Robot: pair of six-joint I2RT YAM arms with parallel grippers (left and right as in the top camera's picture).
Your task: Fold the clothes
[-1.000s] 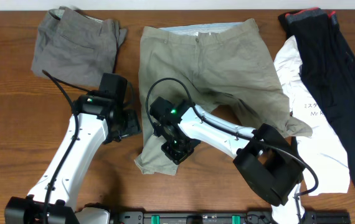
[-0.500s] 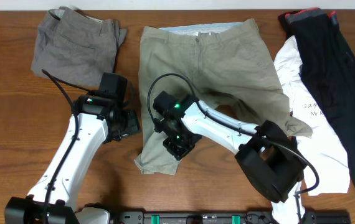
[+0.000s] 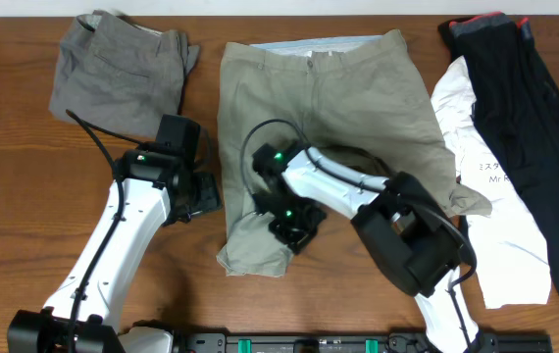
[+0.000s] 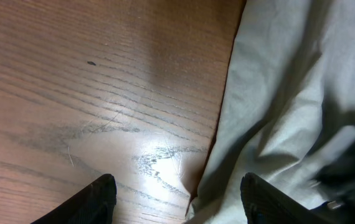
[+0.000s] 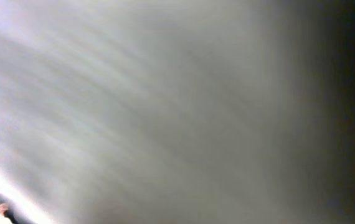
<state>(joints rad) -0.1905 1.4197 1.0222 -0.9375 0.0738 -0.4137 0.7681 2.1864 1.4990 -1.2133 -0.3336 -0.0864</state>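
Shorts (image 3: 329,108) lie spread mid-frame on the counter (image 3: 25,196). Left end effector (image 4: 180,200) gapes beside their frame-left edge; right end effector (image 3: 294,227) sits on them, whether apart I cannot tell.

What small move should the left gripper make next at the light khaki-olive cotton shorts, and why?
Probably lower the left gripper and close on the edge of the light khaki-olive cotton shorts: its fingers stand open astride that edge over the brown wooden table, holding nothing. The right gripper is down on the same leg; its blurred view hides the jaws.
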